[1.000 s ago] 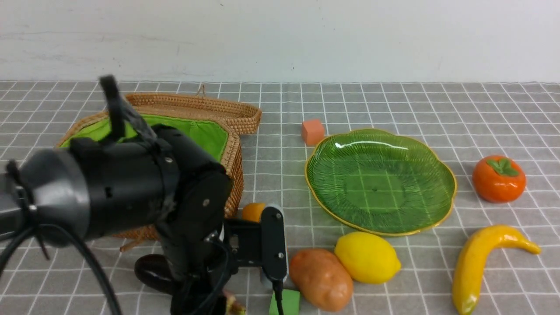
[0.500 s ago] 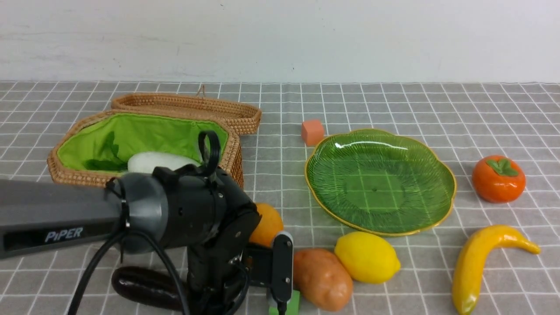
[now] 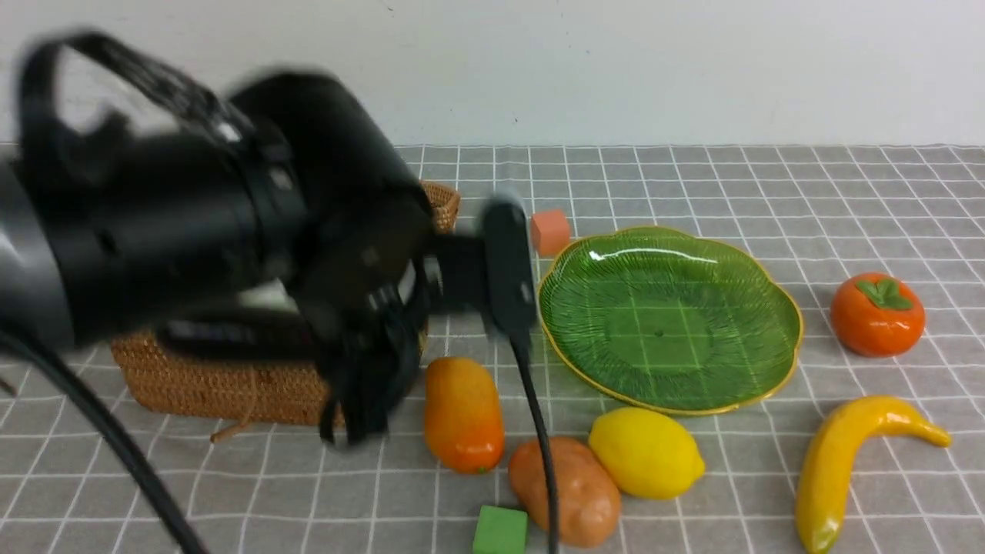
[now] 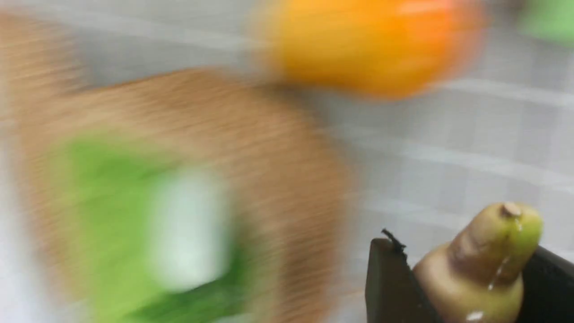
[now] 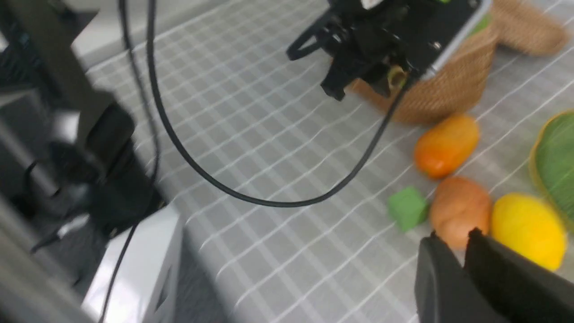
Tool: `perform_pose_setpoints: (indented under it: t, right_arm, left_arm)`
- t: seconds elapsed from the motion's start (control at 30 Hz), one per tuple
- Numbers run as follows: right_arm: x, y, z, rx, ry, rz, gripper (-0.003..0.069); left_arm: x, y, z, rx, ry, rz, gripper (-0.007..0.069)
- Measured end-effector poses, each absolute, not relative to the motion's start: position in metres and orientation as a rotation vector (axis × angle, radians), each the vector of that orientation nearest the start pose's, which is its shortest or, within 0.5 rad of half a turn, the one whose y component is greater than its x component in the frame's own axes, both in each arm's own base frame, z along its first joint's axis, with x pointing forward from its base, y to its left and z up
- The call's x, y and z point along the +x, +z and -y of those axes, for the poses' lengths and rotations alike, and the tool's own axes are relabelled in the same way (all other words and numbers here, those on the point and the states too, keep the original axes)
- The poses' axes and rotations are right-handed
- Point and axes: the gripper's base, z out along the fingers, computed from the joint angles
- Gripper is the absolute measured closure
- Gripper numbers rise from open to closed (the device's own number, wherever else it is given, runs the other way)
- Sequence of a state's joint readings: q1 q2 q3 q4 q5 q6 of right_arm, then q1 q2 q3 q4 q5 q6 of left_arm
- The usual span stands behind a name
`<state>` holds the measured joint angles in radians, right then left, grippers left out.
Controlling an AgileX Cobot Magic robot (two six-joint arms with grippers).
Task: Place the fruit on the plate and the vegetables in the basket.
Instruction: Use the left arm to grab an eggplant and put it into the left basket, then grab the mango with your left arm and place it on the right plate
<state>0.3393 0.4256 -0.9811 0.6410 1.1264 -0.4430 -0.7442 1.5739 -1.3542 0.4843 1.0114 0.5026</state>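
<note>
Potato [image 3: 565, 492] and lemon [image 3: 645, 452] lie nearest on the cloth. The right claw [image 5: 453, 244] is pinched together, empty. The left claw [image 4: 466, 291] clamps the eggplant [image 4: 493, 242] by its stem end, raised beside the basket [image 3: 223, 385]. Held so far out, the glossy eggplant may slip and drop outside the rim

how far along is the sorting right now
Done: a blurred white radish lies in the basket. In hand: the left gripper holds the eggplant. Left: potato for the basket; mango, lemon, banana, persimmon for the empty plate.
</note>
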Motion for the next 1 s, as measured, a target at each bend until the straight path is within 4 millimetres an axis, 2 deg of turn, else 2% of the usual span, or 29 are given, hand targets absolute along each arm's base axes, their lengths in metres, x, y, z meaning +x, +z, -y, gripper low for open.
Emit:
perform_pose_setpoints:
  t: [0.03, 0.1, 0.13, 0.23, 0.3, 0.37, 0.43, 0.47, 0.53, 0.6, 0.67, 0.77, 0.8, 0.87, 0.93, 0.97, 1.0]
  right_arm:
    - [0.003, 0.417, -0.051, -0.779, 0.672, -1.750, 0.0559]
    - [0.004, 0.418, -0.051, -0.761, 0.667, -1.737, 0.0559]
    - [0.005, 0.420, -0.050, -0.739, 0.668, -1.722, 0.0557]
    - [0.006, 0.422, -0.050, -0.710, 0.677, -1.715, 0.0554]
    - [0.006, 0.421, -0.050, -0.705, 0.682, -1.720, 0.0553]
    - [0.006, 0.421, -0.050, -0.699, 0.690, -1.729, 0.0552]
    - [0.006, 0.421, -0.050, -0.696, 0.695, -1.738, 0.0552]
    - [0.006, 0.420, -0.050, -0.692, 0.700, -1.746, 0.0550]
    - [0.006, 0.420, -0.050, -0.685, 0.708, -1.753, 0.0550]
    - [0.006, 0.419, -0.050, -0.680, 0.704, -1.764, 0.0548]
    - [0.006, 0.418, -0.049, -0.671, 0.697, -1.777, 0.0547]
    - [0.006, 0.416, -0.047, -0.663, 0.679, -1.822, 0.0544]
    - [0.004, 0.413, -0.045, -0.666, 0.665, -1.865, 0.0540]
    - [0.003, 0.410, -0.044, -0.679, 0.650, -1.912, 0.0539]
    - [0.001, 0.407, -0.043, -0.691, 0.637, -1.951, 0.0540]
    - [0.001, 0.407, -0.042, -0.695, 0.632, -1.959, 0.0540]
    - [-0.001, 0.403, -0.042, -0.716, 0.623, -2.000, 0.0538]
  left_arm:
    - [0.286, 0.331, 0.186, 1.634, 0.586, -1.961, 0.0336]
    - [0.298, 0.334, 0.181, 1.589, 0.584, -1.952, 0.0336]
    - [0.314, 0.335, 0.174, 1.535, 0.567, -1.940, 0.0336]
    - [0.348, 0.323, 0.163, 1.447, 0.541, -1.906, 0.0336]
    - [0.359, 0.315, 0.157, 1.428, 0.542, -1.915, 0.0335]
    - [0.371, 0.303, 0.150, 1.416, 0.548, -1.934, 0.0291]
    - [0.375, 0.297, 0.146, 1.416, 0.556, -1.951, 0.0212]
    - [0.375, 0.296, 0.145, 1.416, 0.559, -1.961, 0.0130]
    - [0.374, 0.297, 0.144, 1.414, 0.555, -1.981, 0.0015]
    - [0.369, 0.298, 0.143, 1.370, 0.507, -2.039, -0.0029]
    - [0.364, 0.300, 0.142, 1.295, 0.436, -2.116, -0.0034]
    - [0.346, 0.312, 0.146, 1.068, 0.238, -2.275, 0.0004]
    - [0.330, 0.321, 0.153, 0.919, 0.104, -2.367, 0.0068]
    - [0.311, 0.329, 0.168, 0.772, -0.040, -2.454, 0.0177]
    - [0.292, 0.335, 0.184, 0.690, -0.131, -2.521, 0.0298]
    - [0.287, 0.335, 0.188, 0.675, -0.150, -2.537, 0.0331]
    - [0.267, 0.333, 0.210, 0.637, -0.195, -2.604, 0.0482]
